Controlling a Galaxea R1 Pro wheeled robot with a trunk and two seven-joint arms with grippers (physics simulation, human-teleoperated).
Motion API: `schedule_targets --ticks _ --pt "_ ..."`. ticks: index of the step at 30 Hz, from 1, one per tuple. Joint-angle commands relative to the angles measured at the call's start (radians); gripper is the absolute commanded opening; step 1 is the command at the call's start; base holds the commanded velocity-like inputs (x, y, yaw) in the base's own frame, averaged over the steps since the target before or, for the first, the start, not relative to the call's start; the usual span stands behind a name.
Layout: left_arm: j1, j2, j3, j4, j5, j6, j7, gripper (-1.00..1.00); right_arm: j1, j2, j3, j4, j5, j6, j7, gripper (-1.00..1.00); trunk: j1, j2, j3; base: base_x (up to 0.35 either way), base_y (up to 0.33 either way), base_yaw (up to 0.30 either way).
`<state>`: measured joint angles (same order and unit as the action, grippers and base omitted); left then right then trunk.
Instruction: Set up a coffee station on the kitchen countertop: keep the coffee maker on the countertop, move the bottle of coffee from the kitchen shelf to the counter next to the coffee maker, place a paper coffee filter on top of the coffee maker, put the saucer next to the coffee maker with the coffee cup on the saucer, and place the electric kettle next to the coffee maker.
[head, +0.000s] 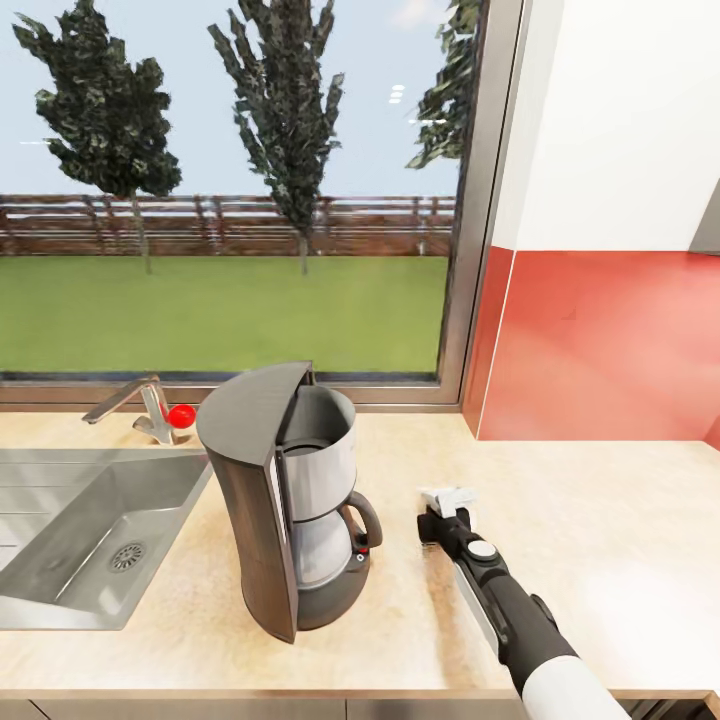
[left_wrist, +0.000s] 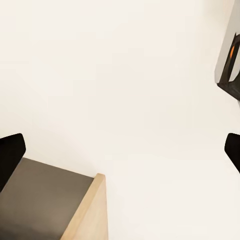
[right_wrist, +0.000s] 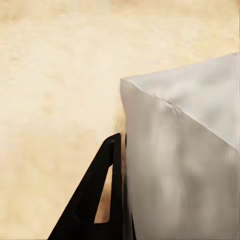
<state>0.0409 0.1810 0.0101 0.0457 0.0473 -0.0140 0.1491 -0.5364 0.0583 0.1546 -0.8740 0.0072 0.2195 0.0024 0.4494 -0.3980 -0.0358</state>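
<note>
Head view: right claw (head: 447, 503) pinches the filter (head: 446, 495), low over the counter (head: 600, 520) just right of the maker (head: 290, 500). Filter likely light, floppy, crushable; edge pinch suits. Left claw spread wide.

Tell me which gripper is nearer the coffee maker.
Right. The right gripper sits over the counter just beside the coffee maker, holding a white filter. The left gripper faces a wall elsewhere.
</note>
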Motion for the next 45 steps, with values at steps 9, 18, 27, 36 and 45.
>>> schedule_targets --ticks 9,18,27,36,45 --pt "-0.001 0.001 0.001 0.000 0.005 -0.003 0.001 1.00 0.000 0.000 -0.001 -0.124 -0.003 0.016 -0.003 -1.00 0.001 -0.002 -0.002 0.000 0.000 0.000" --pt "-0.001 0.003 -0.001 0.000 0.004 -0.003 0.001 1.00 0.000 0.000 -0.001 -0.295 0.000 0.172 -0.006 -1.00 0.001 -0.002 -0.002 0.000 0.000 0.000" --pt "-0.001 0.003 -0.004 -0.002 -0.003 -0.006 -0.004 1.00 -0.066 0.001 -0.002 -0.597 0.000 0.569 -0.008 -1.00 0.001 -0.002 -0.002 0.000 0.000 0.000" --pt "-0.002 -0.005 -0.003 -0.004 -0.050 -0.004 -0.010 1.00 -0.375 0.001 -0.003 -0.570 0.003 0.823 -0.010 -1.00 0.001 -0.002 -0.002 0.000 0.000 0.000" --pt "-0.003 -0.012 0.001 -0.015 -0.056 -0.007 -0.003 1.00 -0.567 -0.003 -0.006 -0.568 -0.008 0.828 -0.006 -1.00 0.001 -0.002 -0.002 0.000 0.000 0.000"
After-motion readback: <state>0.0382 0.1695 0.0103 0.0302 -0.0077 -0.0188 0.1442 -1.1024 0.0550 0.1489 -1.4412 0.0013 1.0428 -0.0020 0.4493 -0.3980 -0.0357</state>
